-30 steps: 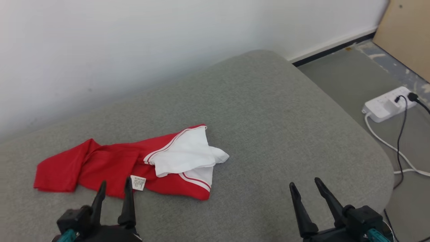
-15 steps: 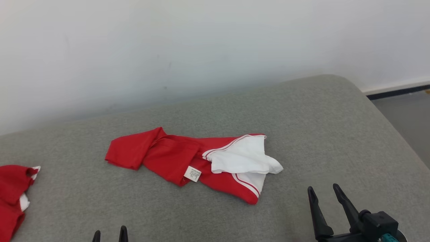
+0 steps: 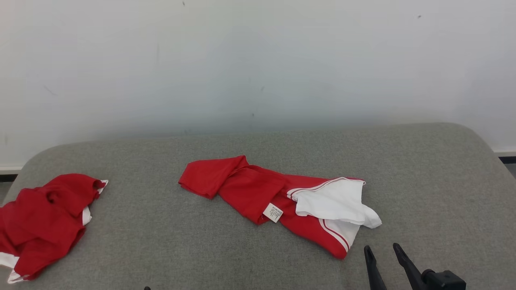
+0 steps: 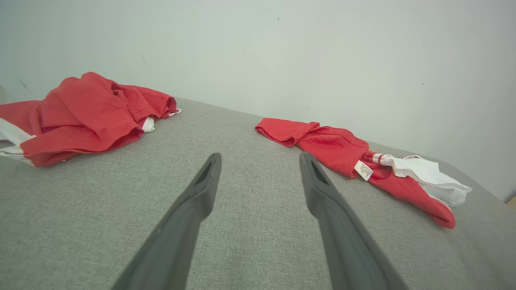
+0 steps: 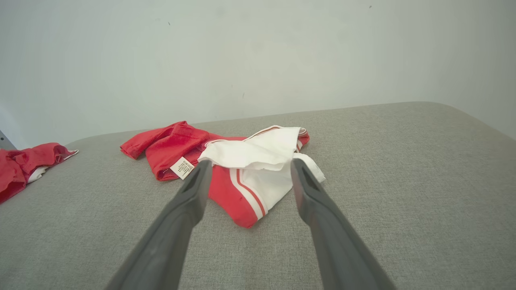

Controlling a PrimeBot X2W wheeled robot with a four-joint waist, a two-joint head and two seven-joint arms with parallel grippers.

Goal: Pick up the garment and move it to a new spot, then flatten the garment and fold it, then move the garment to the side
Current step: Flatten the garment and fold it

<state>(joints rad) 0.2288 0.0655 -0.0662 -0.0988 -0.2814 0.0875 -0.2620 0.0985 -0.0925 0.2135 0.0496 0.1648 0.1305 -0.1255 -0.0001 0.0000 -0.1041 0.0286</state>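
Garment [image 3: 250,193], red with white panels, is lying crumpled mid-cushion [image 3: 423,181], label showing. The right gripper [image 5: 248,167] is hovering just short of it, spread wide and empty, seemingly lining up a pickup. The left gripper [image 4: 260,161] is gaping too, holding nothing, aiming between it and another red garment [image 3: 44,217].
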